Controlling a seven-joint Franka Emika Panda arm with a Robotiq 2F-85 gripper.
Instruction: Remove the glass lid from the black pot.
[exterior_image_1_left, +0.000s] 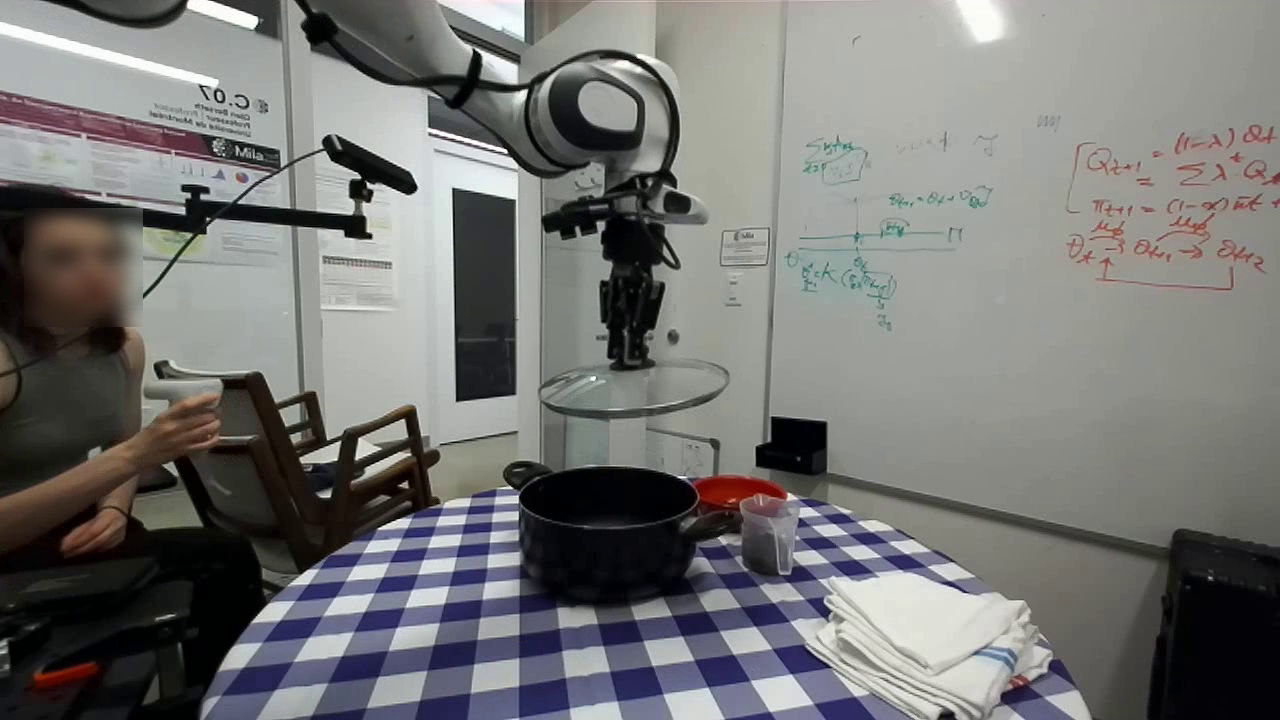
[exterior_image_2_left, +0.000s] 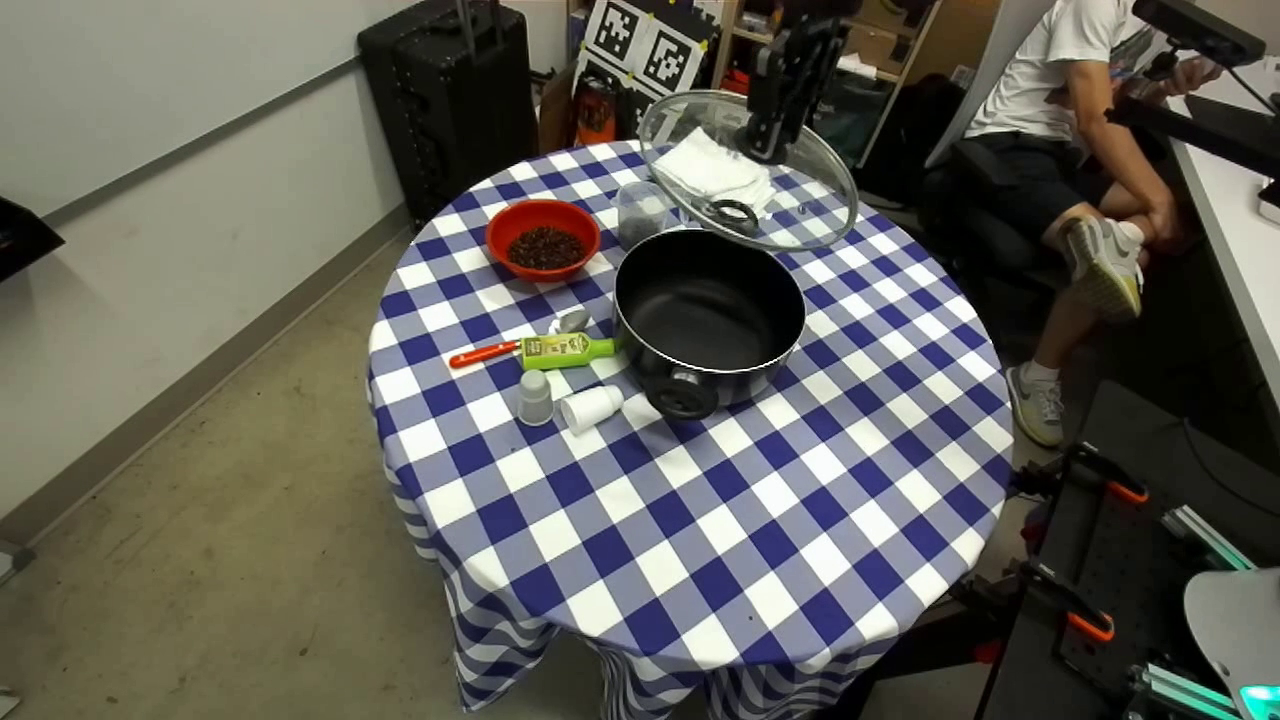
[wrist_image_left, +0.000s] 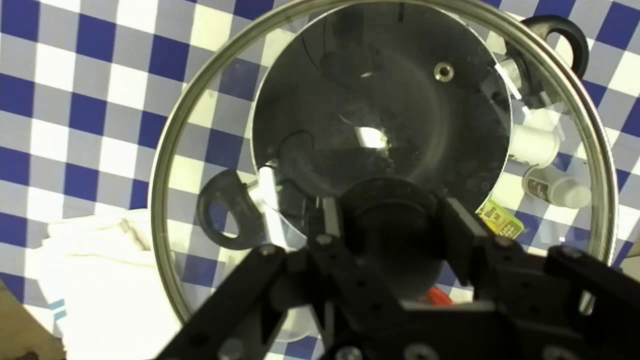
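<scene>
- In an exterior view: the glass lid (exterior_image_1_left: 634, 400) hangs slightly tilted above the black pot (exterior_image_1_left: 605, 550), not touching it; if dropped here, it could strike the pot. Likely cause: the small knob (exterior_image_1_left: 632, 366) slipping. Arm (exterior_image_1_left: 600, 110) reaches across from above, wrist bent, gripper (exterior_image_1_left: 629, 355) pointing down, closed on the knob.
- In an exterior view: cup (exterior_image_2_left: 635, 218) and red bowl (exterior_image_2_left: 542, 212) stand near the pot; a low sideways swing could clip them with the lid's edge.
- Wrist view: fingers (wrist_image_left: 332, 220) flank the knob; contact itself too dark to read. Set down on the towels (wrist_image_left: 105, 295), the lid would probably rock.

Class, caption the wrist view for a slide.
From above: the end effector holds the glass lid over the black pot.
</scene>
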